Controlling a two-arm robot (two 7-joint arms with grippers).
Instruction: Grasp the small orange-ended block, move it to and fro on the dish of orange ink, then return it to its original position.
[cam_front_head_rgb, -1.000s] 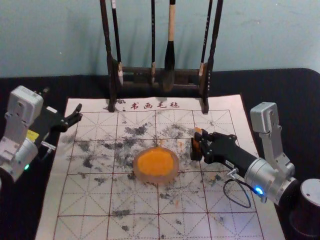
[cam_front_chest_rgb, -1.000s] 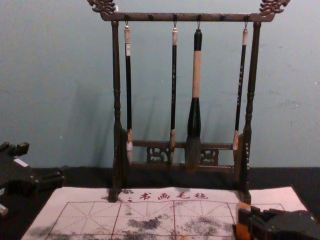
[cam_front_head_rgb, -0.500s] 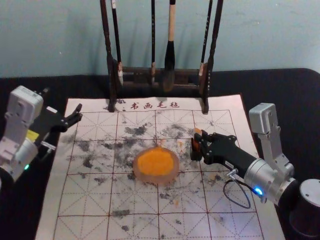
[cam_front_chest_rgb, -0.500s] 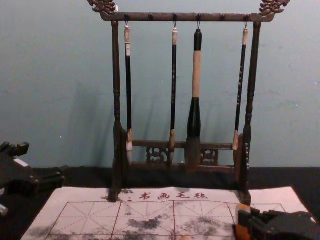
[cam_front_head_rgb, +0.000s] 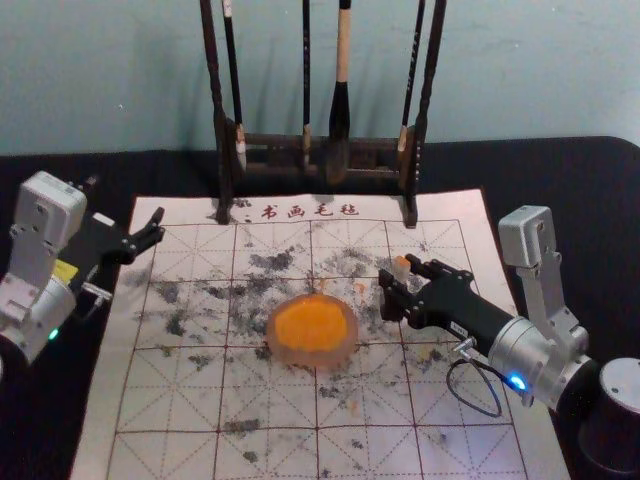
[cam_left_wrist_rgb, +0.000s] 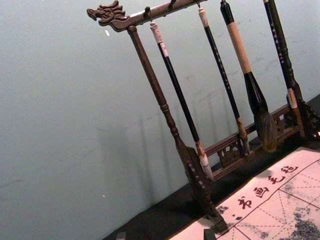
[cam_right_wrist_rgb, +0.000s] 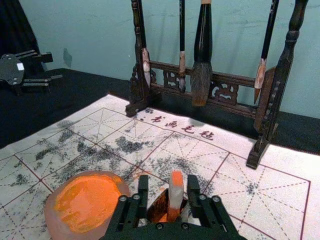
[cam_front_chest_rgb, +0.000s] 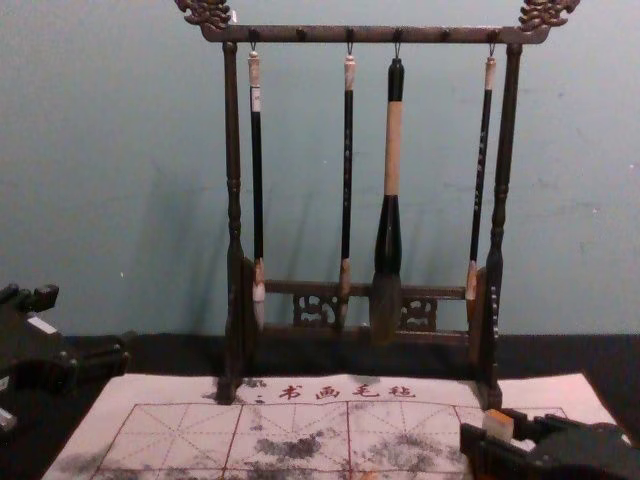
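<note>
right gripper (cam_front_head_rgb: 398, 271) wider, seemingly above mat (cam_front_head_rgb: 178, 402)

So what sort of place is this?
Probably a calligraphy practice setup: brushes hanging from a carved rack, a gridded felt mat, and a dish of orange ink.

The rack (cam_front_chest_rgb: 233, 150) looks like carved wood, the black cloth (cam_front_head_rgb: 560, 180) matt.
</note>
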